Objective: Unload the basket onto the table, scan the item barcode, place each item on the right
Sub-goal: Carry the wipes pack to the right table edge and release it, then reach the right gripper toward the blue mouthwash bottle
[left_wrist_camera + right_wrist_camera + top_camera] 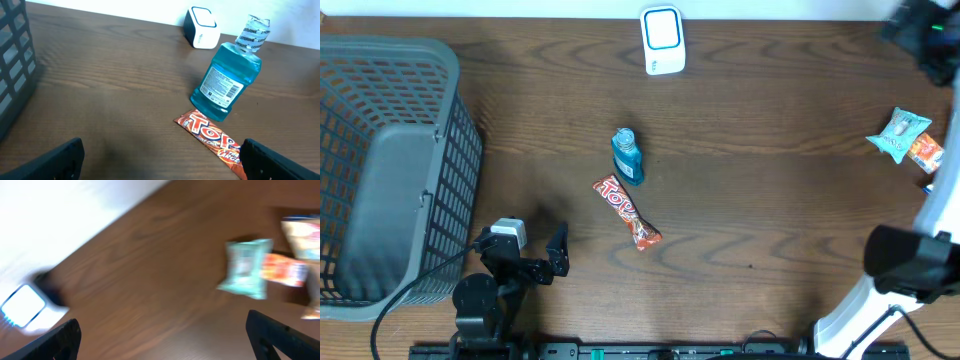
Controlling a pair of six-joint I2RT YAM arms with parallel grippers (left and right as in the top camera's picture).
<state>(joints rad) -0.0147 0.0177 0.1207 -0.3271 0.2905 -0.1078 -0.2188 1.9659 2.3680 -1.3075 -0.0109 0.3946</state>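
The blue bottle (627, 157) stands upright in the middle of the table (770, 230). Its base is right at one end of the red candy bar (627, 212). The white scanner (662, 40) stands well apart at the far edge. A teal packet (898, 135) and an orange packet (925, 152) lie touching at the right edge.

No item is held. The left gripper (161, 152) hangs near the basket (380, 170), fingers spread wide and empty. The right gripper (162, 327), seen in a blurred view, is also wide open with nothing between its fingers.

Three risks seem likely. The smooth bottle could slide and shove the bar when a finger lands. A grip across the label would hide the barcode from the scanner. The crinkly packets could slip, or come up as a pair.
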